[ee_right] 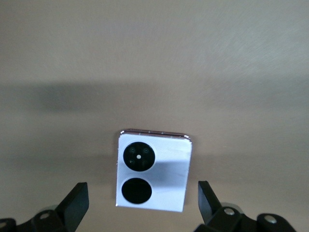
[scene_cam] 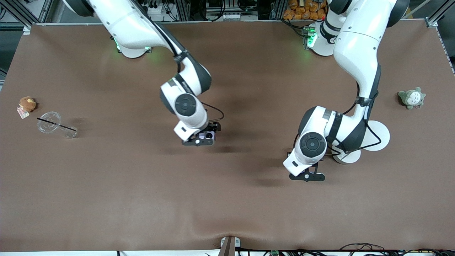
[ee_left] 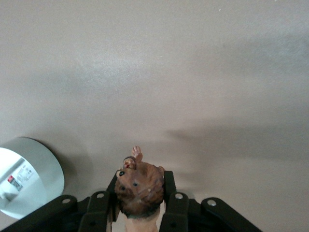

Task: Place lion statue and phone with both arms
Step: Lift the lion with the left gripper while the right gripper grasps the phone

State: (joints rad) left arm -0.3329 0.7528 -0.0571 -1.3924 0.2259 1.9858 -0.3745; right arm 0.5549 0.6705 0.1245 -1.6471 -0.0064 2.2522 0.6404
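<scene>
The phone, pale lavender with two black camera circles, lies flat on the brown table between the wide-open fingers of my right gripper, which touch nothing. In the front view the right gripper is low over the middle of the table with a bit of the phone showing under it. My left gripper is shut on the lion statue, orange-brown, head pointing away from the palm. In the front view the left gripper hangs over the table toward the left arm's end; the lion is hidden there.
Two white round discs stand beside the left gripper; one shows in the left wrist view. A grey-green plush sits at the left arm's end. A brown plush with a tag and a tipped clear cup with a straw lie at the right arm's end.
</scene>
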